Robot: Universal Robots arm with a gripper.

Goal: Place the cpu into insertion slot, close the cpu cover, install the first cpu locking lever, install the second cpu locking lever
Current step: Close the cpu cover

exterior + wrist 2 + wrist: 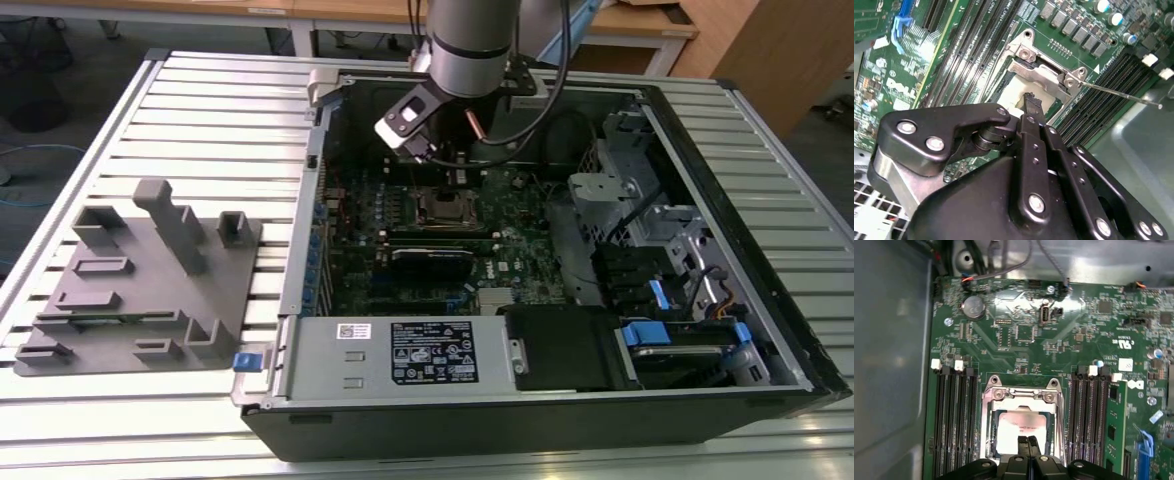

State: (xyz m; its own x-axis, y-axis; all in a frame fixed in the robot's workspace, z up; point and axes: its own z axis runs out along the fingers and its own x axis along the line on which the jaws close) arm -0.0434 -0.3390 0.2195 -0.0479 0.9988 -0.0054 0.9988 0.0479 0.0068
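Hanging low over the motherboard [1019,340], the gripper [1028,442] has its fingers [1023,444] pinched together with nothing visible between them, their tips at one edge of the cpu [1021,422]. The cpu lies flat in the insertion slot [994,432] with its pale metal face up, so the first step looks done. Around it the cpu cover [1021,395] seems to lie down over the chip's edges, the face showing through its cut-out, though I cannot tell whether it is fully seated. In the second wrist view a thin wire locking lever [1119,93] sticks out from a corner of the socket, its free end in the air above the memory slots [1094,107]. I judge it is not yet latched, and I cannot make out the other lever. Farther out, in the exterior view, the board sits inside the open computer case [534,425]. The case lies on the slatted counter [200,100], beside a grey fixture block [147,280].
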